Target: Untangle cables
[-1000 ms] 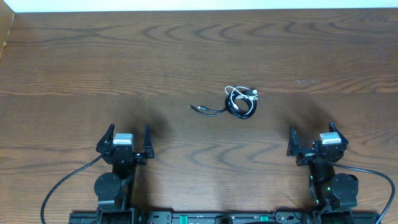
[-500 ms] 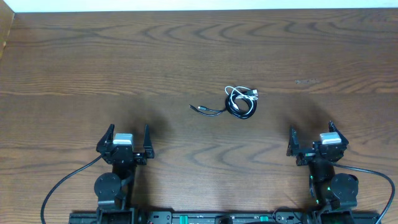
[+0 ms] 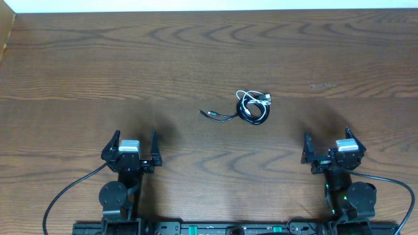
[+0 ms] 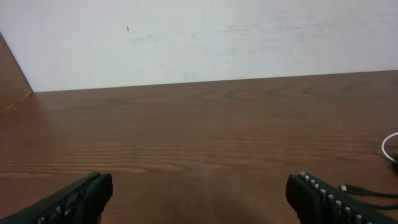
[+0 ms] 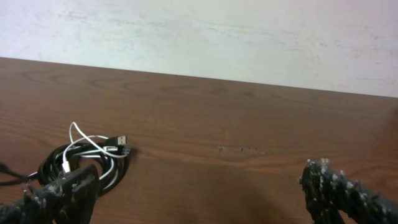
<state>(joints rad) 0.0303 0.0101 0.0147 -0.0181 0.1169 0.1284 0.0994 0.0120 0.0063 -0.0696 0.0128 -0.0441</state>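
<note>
Watching overhead, I see the cables, black and white, bunched on the counter just off centre toward three o'clock. My left hand at seven o'clock and right hand at five sit released, empty.

Robotics lab / test bench, prob. Evidence:
- Two robot arms, left arm + right arm, sit on black mounting rail along near edge of table.
- Thick black leads loop from arm bases.
- Green indicator lights on right base.
- Tabletop dark wood-grain, w/ small tangle of thin cables mid-table.
- Bkgd: plain white wall, scuffed.
- Brown side panel at table's left end.
</note>
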